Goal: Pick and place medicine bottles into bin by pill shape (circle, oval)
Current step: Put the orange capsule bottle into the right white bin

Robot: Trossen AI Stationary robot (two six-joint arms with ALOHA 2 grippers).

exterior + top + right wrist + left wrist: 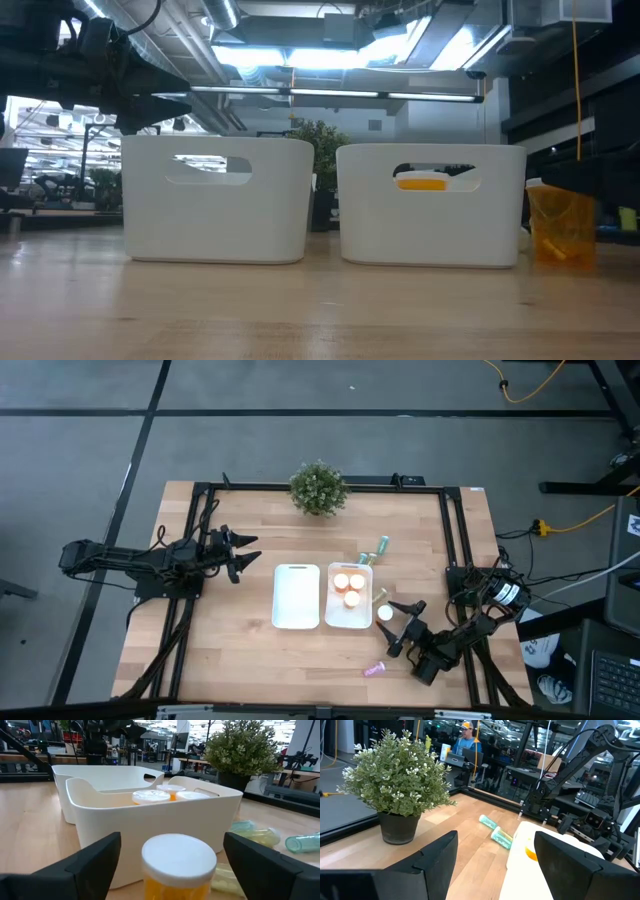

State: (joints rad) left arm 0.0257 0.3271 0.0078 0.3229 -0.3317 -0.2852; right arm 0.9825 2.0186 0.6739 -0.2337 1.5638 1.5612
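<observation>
Right gripper (pixel 398 628) | jaws wide open either side of upright orange bottle (pixel 177 867), just beside right bin (pixel 349 600) | judgement: close at mid-body, under cap, lift straight, clear rim | left gripper (pixel 243 554) open, idle nr left bin (pixel 296 596).

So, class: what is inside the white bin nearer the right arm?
The right bin holds three orange bottles with white caps, standing upright. Their pills are hidden, so the shape cannot be told.
</observation>
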